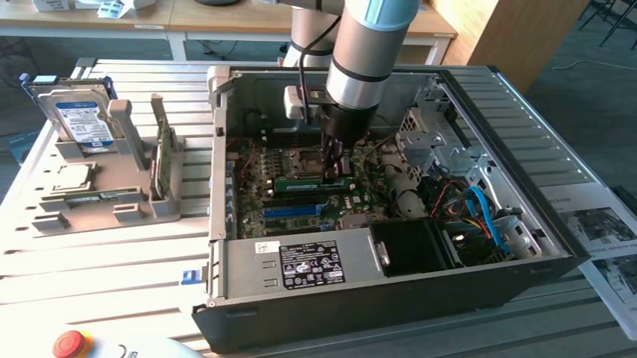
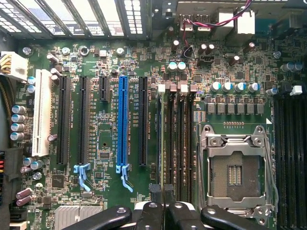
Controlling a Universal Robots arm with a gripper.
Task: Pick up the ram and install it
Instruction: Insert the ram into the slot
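The fingers [image 2: 156, 192] are pinched close together on the ram [image 2: 159, 139]. It shows edge-on as a thin line beside the black memory slots [image 2: 175, 143], between the blue slot [image 2: 123, 120] and the CPU socket [image 2: 235, 167]. In the exterior view the gripper [image 1: 335, 173] reaches down into the open case [image 1: 398, 298], with the green ram lying along the motherboard [image 1: 289, 212] under it.

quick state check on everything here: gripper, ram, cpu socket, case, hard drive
black gripper: shut on thin green ram stick
ram stick: on edge at black memory slots, seating unclear
silver metal cpu socket: empty
black computer case: side open
blue-labelled silver hard drive: upright in grey holder
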